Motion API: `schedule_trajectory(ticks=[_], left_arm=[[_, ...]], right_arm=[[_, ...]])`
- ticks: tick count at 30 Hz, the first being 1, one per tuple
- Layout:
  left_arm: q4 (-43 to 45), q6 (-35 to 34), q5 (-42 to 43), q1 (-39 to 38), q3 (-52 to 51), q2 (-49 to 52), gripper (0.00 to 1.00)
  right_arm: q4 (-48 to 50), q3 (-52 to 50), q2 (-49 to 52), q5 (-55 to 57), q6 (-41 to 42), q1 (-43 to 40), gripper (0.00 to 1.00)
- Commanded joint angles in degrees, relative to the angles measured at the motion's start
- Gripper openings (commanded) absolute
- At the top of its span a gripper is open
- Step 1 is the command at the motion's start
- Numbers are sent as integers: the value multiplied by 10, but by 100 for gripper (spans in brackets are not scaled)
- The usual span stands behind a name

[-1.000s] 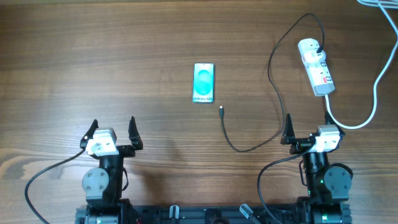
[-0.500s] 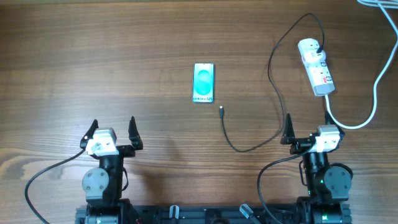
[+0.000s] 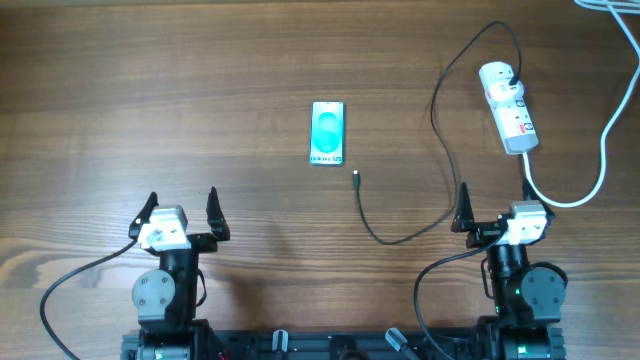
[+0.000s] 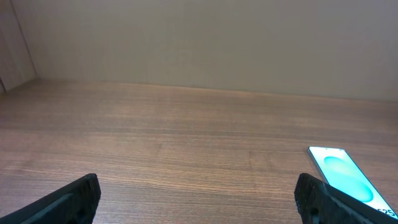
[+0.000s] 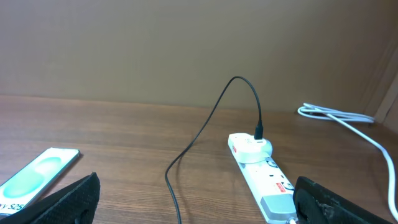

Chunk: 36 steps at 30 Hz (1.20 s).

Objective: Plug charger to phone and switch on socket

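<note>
**Left gripper [image 3: 181, 199] and right gripper [image 3: 495, 203] both spread wide, both empty: step one not begun**

Okay, I'm looking down on the wooden table [image 3: 200, 70] and both arms are parked at the near edge, fingers apart, nothing between them. The wrist views agree, with open air between the fingertips on each side.

Biggest task item first. The power strip [image 3: 508, 122] lies far right, angled, well ahead of my right arm, and its thick white cord [image 3: 600, 165] loops off to the right. The charger's adapter head [image 5: 249, 148] is already seated in the far end of the strip. I can see red marks by the switches, but I can't tell from here whether any switch is on.

From there the black charger cable [image 3: 437, 100] arcs up, runs down the table and curls back toward the middle. The phone [image 3: 328, 133] lies flat at centre, cyan screen up, its bottom end facing me. The small plug tip [image 3: 357, 178] lies loose just beyond the phone's near right corner, close to it but not touching.

My read is that we're at the very start and the plug-in comes first. The next move is a reach with the left arm. That tiny tip has to be lined up square with the phone's bottom edge, and the left likely steadies the phone so it doesn't skate. The switch comes after that.
</note>
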Motion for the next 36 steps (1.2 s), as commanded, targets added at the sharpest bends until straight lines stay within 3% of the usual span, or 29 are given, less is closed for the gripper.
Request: schedule_trajectory(ticks=[1,6,9,13,15,16,19,22,26,29,32,34,36], left_arm=[[10,-12,34,-2,-3,-4,100],[39,-145,356,-2,-3,-4,100],[105,-172,464,-2,-3,-4,100],[253,-233,451,-2,-3,-4,100],[377,-294,409,-2,-3,-4,100],[466,-334,344,-2,4,-4,100],[467,-339,282,-2,55,-1,100],[338,-302,279,-2,184,48,100],[-12,-214,279,-2,442,207,100],[-236,-131,338,-2,631,349,100],[-411,-131,381,-2,768,460,100],[-444,-135,377,-2,814,510,100],[-451,-188,388,-3,852,565,100]], right_arm=[[2,-2,-1,1,-10,2,100],[2,-2,-1,1,-10,2,100],[2,-2,-1,1,-10,2,100],[2,-2,-1,0,-10,2,100],[2,-2,-1,0,-10,2,100],[2,-2,-1,0,-10,2,100],[2,-2,-1,1,-10,2,100],[2,-2,-1,1,-10,2,100],[2,-2,-1,1,-10,2,100],[2,-2,-1,1,-10,2,100],[2,-2,-1,1,-10,2,100],[2,-2,-1,0,-10,2,100],[2,-2,-1,1,-10,2,100]])
